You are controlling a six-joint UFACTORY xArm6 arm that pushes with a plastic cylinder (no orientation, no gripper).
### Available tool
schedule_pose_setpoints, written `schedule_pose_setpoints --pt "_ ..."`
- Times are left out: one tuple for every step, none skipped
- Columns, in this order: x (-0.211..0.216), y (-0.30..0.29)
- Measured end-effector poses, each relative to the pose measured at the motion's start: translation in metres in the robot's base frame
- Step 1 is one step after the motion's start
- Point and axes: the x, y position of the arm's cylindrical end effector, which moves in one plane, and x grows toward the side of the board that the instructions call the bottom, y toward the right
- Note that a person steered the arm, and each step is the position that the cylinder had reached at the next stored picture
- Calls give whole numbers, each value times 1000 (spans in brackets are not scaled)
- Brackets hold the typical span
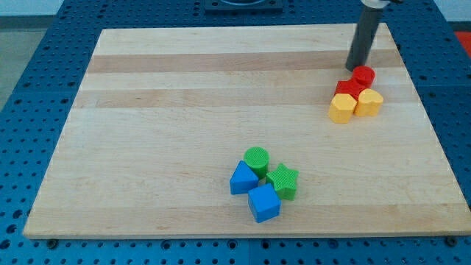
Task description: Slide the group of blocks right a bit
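Note:
My tip [356,68] stands at the view's upper right, just above and left of a red cylinder [363,76], touching or nearly touching it. Below that sit a red block [347,89], a yellow hexagonal block [341,109] and a yellow block [369,102], all packed together. A second group lies at the bottom centre: a green cylinder [256,160], a green star [282,180], a blue triangular block [242,179] and a blue cube [263,202], all touching. My tip is far from this second group.
The wooden board [169,110] lies on a blue perforated table [29,88]. The red and yellow group sits near the board's right edge [423,110].

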Motion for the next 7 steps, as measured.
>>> schedule_pose_setpoints --pt "16 0" --pt "24 1" --pt "27 1" --pt "21 -14" --pt "-3 -67" --pt "13 -115" --pt "61 -145"
